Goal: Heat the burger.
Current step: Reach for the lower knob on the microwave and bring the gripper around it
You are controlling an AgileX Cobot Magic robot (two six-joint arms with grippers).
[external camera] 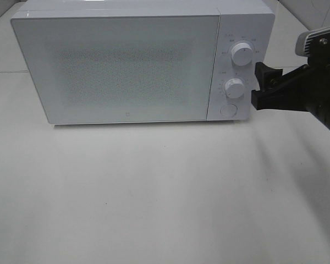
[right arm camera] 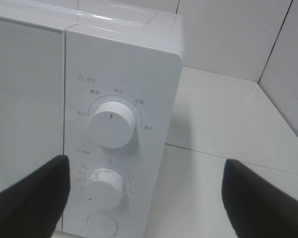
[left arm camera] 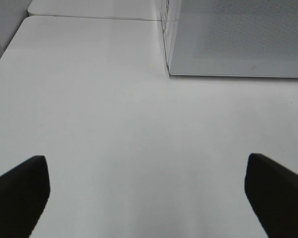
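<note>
Microwave oven (external camera: 121, 60), white and boxy with its door shut, stands at the back of the white table (external camera: 165, 192); the burger shows in no view, so its place cannot be told. Right gripper (external camera: 260, 87), black, jaws spread wide and holding nothing, hangs just beside the oven's control panel, level with the lower white round dial (external camera: 235, 87). Left gripper (left arm camera: 146, 198) likewise gapes empty over the tabletop, well away from the oven.
</note>
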